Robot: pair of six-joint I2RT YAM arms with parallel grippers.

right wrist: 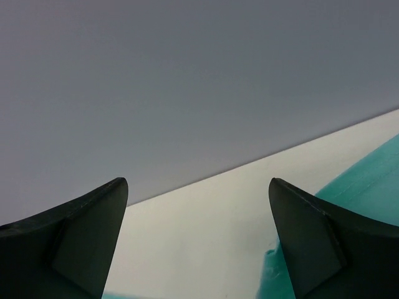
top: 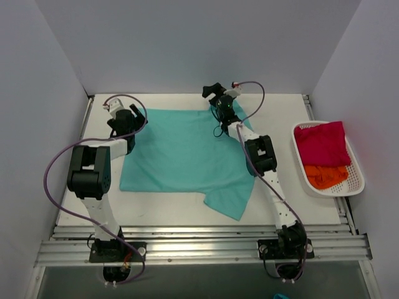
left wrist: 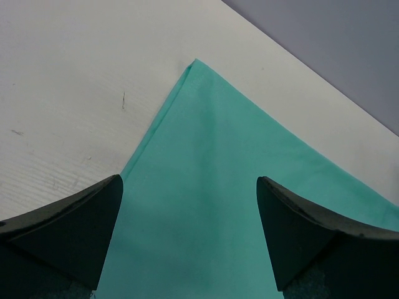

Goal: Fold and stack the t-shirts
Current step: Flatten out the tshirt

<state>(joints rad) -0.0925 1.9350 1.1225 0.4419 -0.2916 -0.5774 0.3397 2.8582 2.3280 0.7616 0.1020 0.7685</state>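
A teal t-shirt (top: 187, 156) lies spread flat in the middle of the table, one sleeve pointing to the near right. A crimson-pink t-shirt (top: 321, 142) and an orange t-shirt (top: 326, 175) lie in the white basket (top: 298, 157) at the right. My left gripper (top: 128, 112) is open over the teal shirt's far left corner (left wrist: 206, 187), with nothing between its fingers. My right gripper (top: 215, 94) is open and empty at the shirt's far right edge; a strip of teal cloth (right wrist: 368, 174) shows beside its right finger.
The white table (top: 168, 103) has grey walls close on the left, back and right. Metal rails (top: 206, 243) run along the near edge by the arm bases. The basket stands against the right wall.
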